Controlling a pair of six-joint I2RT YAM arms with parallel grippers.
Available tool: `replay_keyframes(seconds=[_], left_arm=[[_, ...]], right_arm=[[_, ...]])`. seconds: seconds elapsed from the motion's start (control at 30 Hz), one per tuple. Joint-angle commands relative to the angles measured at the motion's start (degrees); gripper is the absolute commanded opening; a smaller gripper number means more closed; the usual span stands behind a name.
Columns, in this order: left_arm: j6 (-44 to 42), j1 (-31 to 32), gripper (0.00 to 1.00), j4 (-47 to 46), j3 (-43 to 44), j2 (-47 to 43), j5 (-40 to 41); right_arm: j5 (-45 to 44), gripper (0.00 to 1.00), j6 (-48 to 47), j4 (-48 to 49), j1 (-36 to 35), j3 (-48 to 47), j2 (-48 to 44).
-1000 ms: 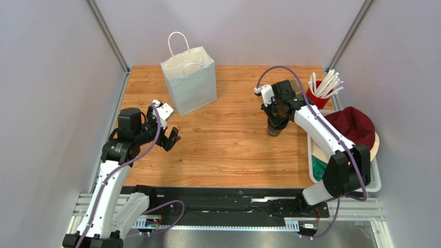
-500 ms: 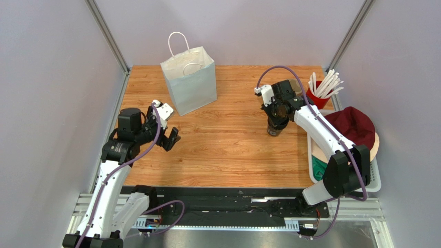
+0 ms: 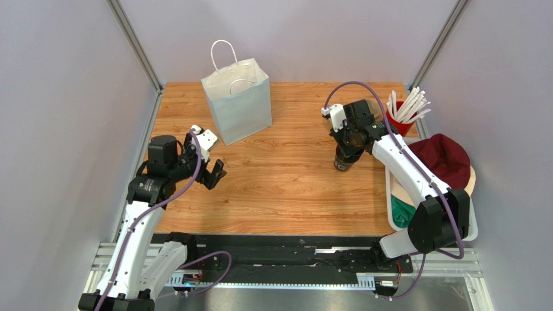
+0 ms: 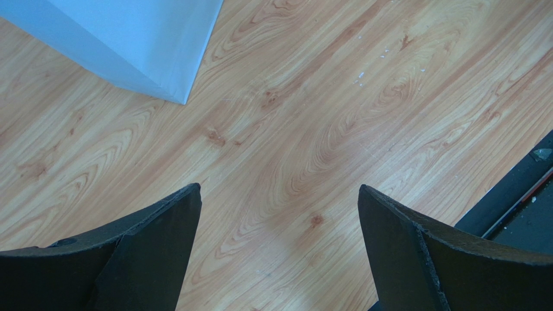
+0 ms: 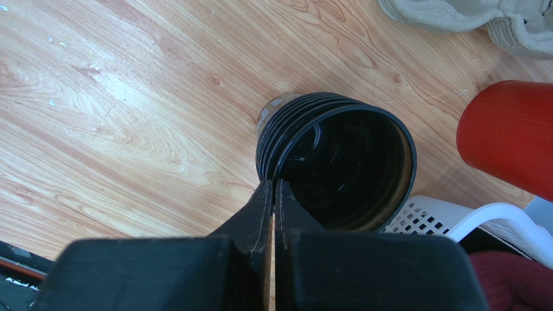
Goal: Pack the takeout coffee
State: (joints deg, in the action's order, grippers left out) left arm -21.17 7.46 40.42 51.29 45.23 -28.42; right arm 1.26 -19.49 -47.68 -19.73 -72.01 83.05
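The stack of takeout coffee cups [image 3: 343, 161], black and open-topped, stands on the wooden table right of centre. In the right wrist view the top cup [image 5: 337, 165] shows its empty dark inside. My right gripper [image 3: 348, 146] is directly above it; its fingers [image 5: 274, 189] are shut on the stack's near rim, one inside and one outside. The white paper bag [image 3: 237, 103] stands open at the back left. My left gripper [image 3: 211, 173] hovers open and empty in front of the bag, over bare wood [image 4: 279, 194]. The bag's corner [image 4: 130, 39] shows in the left wrist view.
A red cup of white straws [image 3: 401, 118] stands at the back right, close behind my right arm, and shows in the right wrist view [image 5: 509, 133]. A white basket [image 3: 468, 228] with a maroon cap and cloths sits at the right edge.
My right arm's wrist and elbow have shifted slightly to the right; the stack stays about where it was. The left arm has not moved.
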Motion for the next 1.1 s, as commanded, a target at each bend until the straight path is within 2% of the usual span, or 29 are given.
replay_keyframes(seconds=[0.0, 0.27, 0.37, 1.07], left_arm=[[-0.5, -0.1, 0.99, -1.3, 0.2, 0.1, -1.4], [-0.5, -0.1, 0.99, -1.4, 0.1, 0.0, -1.4], [-0.5, -0.1, 0.99, -1.4, 0.0, 0.1, -1.5], [-0.4, -0.1, 0.99, -1.5, 0.0, -0.1, -1.3]], right_arm=[[-0.6, 0.0, 0.5, 2.2, 0.2, -0.3, -2.7], [-1.2, 0.0, 0.5, 2.5, 0.0, -0.7, -3.1], [-3.9, 0.0, 0.5, 2.4, -0.5, -1.5, -3.7], [-10.7, 0.0, -1.8, -2.6, -4.2, -10.1, -5.4]])
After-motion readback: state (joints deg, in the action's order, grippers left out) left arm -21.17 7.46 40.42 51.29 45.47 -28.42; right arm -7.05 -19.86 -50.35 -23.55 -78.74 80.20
